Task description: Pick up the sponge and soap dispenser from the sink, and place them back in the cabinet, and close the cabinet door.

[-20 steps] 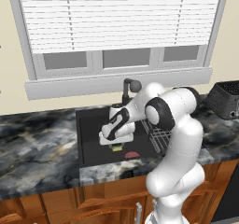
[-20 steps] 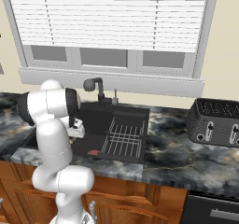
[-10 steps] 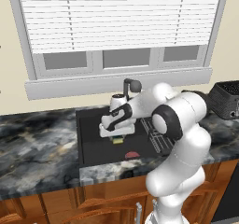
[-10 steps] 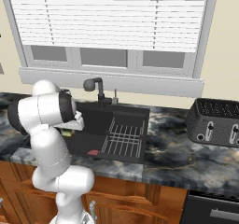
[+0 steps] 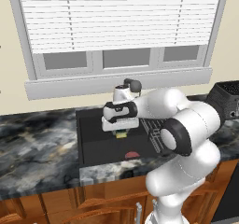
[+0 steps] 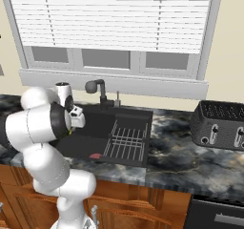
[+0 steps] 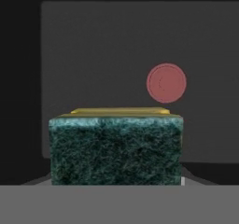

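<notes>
Firstly, left base view, sink: a deep black sink [image 5: 93,146] is set in a dark marbled desk [image 5: 32,143] below a window with white blinds.
Left base view, arm: the white arm reaches from the lower right, and its gripper [image 5: 121,130] hangs above the middle of the basin, pointing down.
Left base view, sponge: a small yellow and green sponge [image 5: 122,135] shows just under the hand, held clear of the basin floor.
Left base view, other things: a red-pink round piece [image 5: 132,155] lies on the basin floor near the front wall. A wire rack [image 5: 154,129] sits on the right side, and a dark faucet [image 5: 134,84] rises behind the hand.
Right base view, arm: the arm's bulk covers the left part of the basin, and the gripper [image 6: 76,119] is seen side-on over the sink [image 6: 95,123].
Right base view, other things: the red-pink round piece [image 6: 95,155] lies just left of the wire rack [image 6: 126,140]. A black toaster [image 6: 221,125] stands on the desk, well to the right.
Hand view, sponge: the sponge [image 7: 115,148] fills the lower middle, its rough dark green face toward the camera and a yellow layer behind it.
Hand view, fingers: they are hidden by the sponge, which they are grasping.
Hand view, background: the red-pink round piece [image 7: 166,83] lies on the dark basin floor beyond the sponge, apart from it.
</notes>
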You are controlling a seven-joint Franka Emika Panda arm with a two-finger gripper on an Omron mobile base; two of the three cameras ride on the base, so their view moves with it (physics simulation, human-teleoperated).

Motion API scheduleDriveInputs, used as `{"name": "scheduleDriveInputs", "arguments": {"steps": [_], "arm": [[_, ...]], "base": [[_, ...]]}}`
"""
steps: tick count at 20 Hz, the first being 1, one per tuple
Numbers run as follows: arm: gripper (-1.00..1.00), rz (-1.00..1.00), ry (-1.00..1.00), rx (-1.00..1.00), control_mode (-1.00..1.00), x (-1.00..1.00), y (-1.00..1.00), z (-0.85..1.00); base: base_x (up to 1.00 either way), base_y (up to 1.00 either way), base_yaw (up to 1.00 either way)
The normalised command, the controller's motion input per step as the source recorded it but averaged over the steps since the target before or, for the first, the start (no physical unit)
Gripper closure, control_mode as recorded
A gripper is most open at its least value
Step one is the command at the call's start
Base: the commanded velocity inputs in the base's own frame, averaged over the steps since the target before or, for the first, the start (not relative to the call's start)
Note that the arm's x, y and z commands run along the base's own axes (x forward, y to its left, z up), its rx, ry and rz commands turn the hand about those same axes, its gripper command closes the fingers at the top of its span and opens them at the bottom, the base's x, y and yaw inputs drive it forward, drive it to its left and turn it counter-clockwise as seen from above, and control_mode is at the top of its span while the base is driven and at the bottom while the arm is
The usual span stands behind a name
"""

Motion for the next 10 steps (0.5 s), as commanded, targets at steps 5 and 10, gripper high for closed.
{"name": "scheduleDriveInputs", "arguments": {"steps": [5, 10], "arm": [[1.0, 0.0, 0.0, 0.0, -1.0, -0.28, -0.16, 0.38], [1.0, 0.0, 0.0, 0.0, -1.0, -0.3, -0.23, 0.33]], "base": [[0.0, 0.0, 0.0], [0.0, 0.0, 0.0]]}}
